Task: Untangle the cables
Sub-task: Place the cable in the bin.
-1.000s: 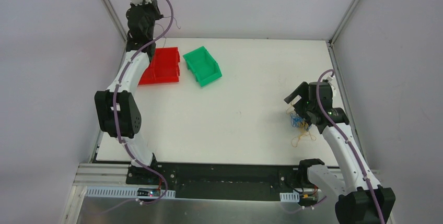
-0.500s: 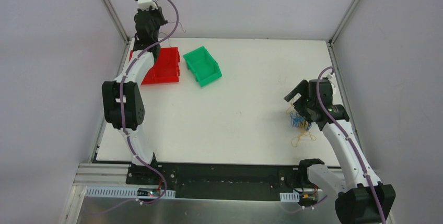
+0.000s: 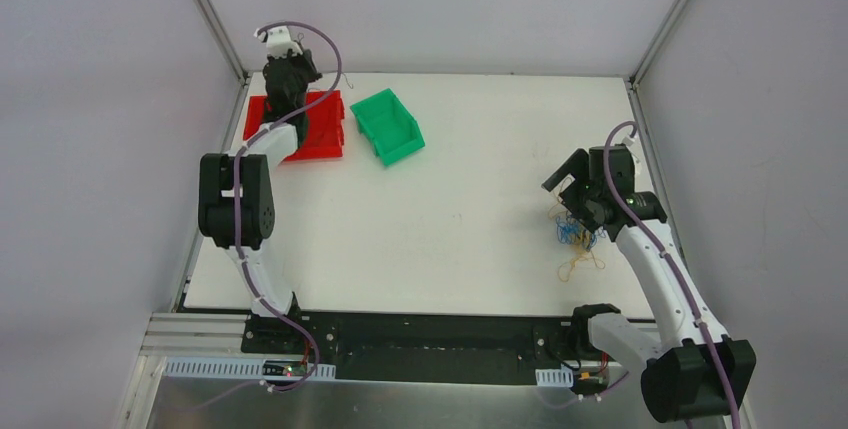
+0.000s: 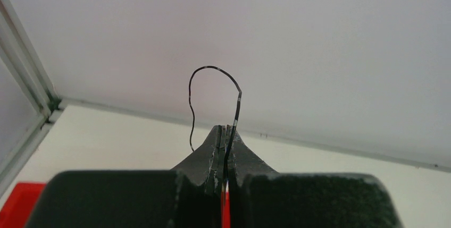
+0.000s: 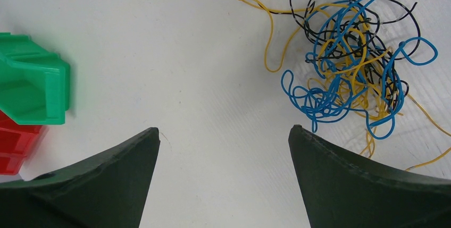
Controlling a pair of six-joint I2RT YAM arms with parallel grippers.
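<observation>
Your left gripper (image 4: 226, 132) is pinched tight on a single thin black cable (image 4: 213, 69). The cable arches up out of the fingertips in a loop, and its free end hangs back down on the left. The gripper is raised above the red bin (image 3: 320, 134) at the far left of the table (image 3: 470, 219), with the green bin (image 3: 388, 126) just beside the red one.

Your right gripper (image 5: 223, 132) has its fingers (image 5: 106, 180) spread wide and grips nothing. The clump of cables (image 5: 351, 63) lies on the table near its right edge, just past the right-hand finger. Blue, yellow and black strands are knotted together there, and a few yellow loops trail out loose.
</observation>
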